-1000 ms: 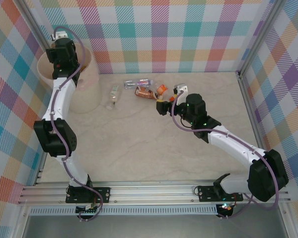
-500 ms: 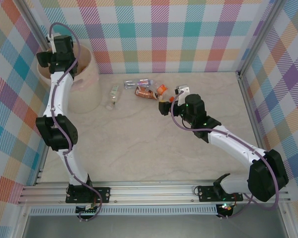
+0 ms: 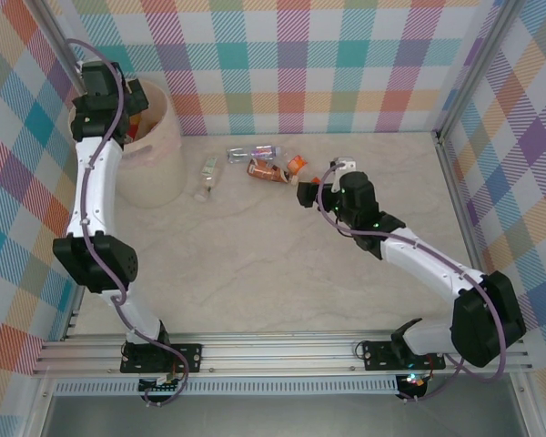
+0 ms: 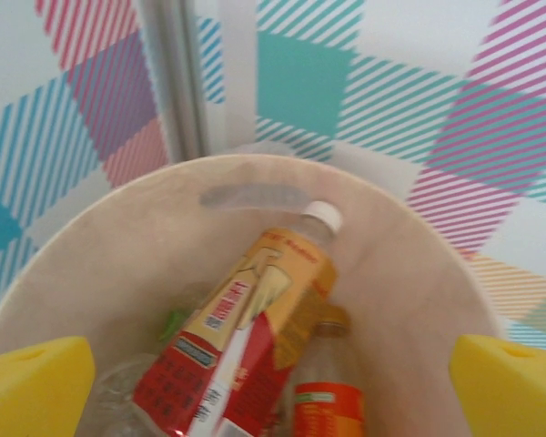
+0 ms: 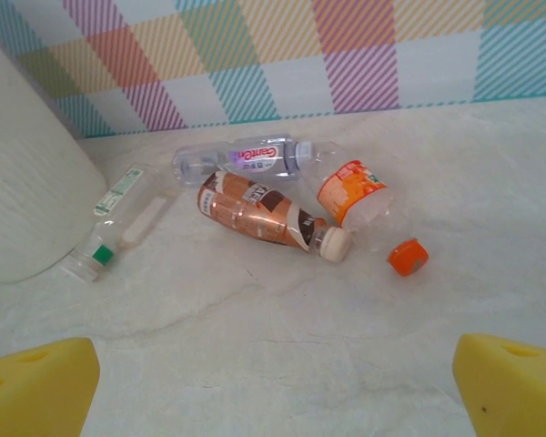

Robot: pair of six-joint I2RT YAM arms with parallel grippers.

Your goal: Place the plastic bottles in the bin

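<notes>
The left hand [image 4: 273, 387] hangs over the mouth of the bin [image 4: 118, 246], its two blunt yellow fingertips [image 4: 36, 387] spread wide apart with nothing clamped between them. The bin is a tall round tub of matt, pale pink-beige plastic with a smooth curved wall and a slot handle hole near the rim. Inside it a slim bottle with a glossy red and yellow label [image 4: 246, 337] and a white screw cap leans against the wall. Beside it stands a clear bottle with an orange label [image 4: 323, 391], and crumpled clear plastic shows lower down in the bin.

Outside the bin four more bottles lie on their sides on the pale, marble-veined table [image 5: 346, 346]. Closest to the bin is a flattened clear bottle with a green and white label [image 5: 118, 223]. Farther from the bin lie a clear ribbed bottle with a purple-blue label [image 5: 246, 159] and, just beside it, a bottle wrapped in a shiny brown label [image 5: 255, 218] with a cream cap. Farthest from the bin is a squashed bottle with an orange label [image 5: 350, 196] and an orange cap.

The right hand [image 5: 273, 382] is well above the table, on the side of that cluster away from the bin. Its yellow fingertips are wide apart and hold nothing.
</notes>
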